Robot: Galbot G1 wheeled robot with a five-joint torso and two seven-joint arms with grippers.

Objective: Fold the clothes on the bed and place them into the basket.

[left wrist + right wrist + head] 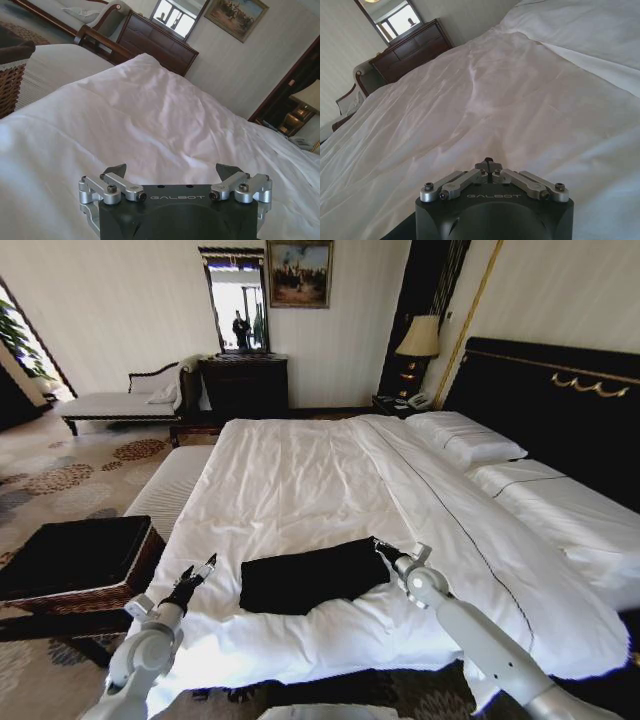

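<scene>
The black shirt (312, 577) lies folded into a compact, roughly rectangular bundle near the foot of the bed (300, 490), on the white sheet and well apart from the pillows (465, 437). It looks light, soft and limp, so it will likely sag and come unfolded if lifted by one corner; taking hold at both short ends, or sliding under the folded edges, seems the safer way to keep the fold. The right gripper (384, 549) rests at the shirt's right end with its fingers pressed together, though whether cloth is caught between them is not clear. The left gripper (199, 574) hovers over the sheet near the bed's left edge, just apart from the shirt's left end, fingers spread wide and empty. The sheet is rumpled and yielding, so fingers could catch the bedding along with the shirt. The basket (75, 560) stands to the left of the bed beside a white bench (165, 490), its black lining open and easy to reach. Beyond are patterned carpet (60, 465), a dark dresser (245, 385) under a mirror (237, 302), and a lamp (419, 337) by the black headboard (550, 405).
</scene>
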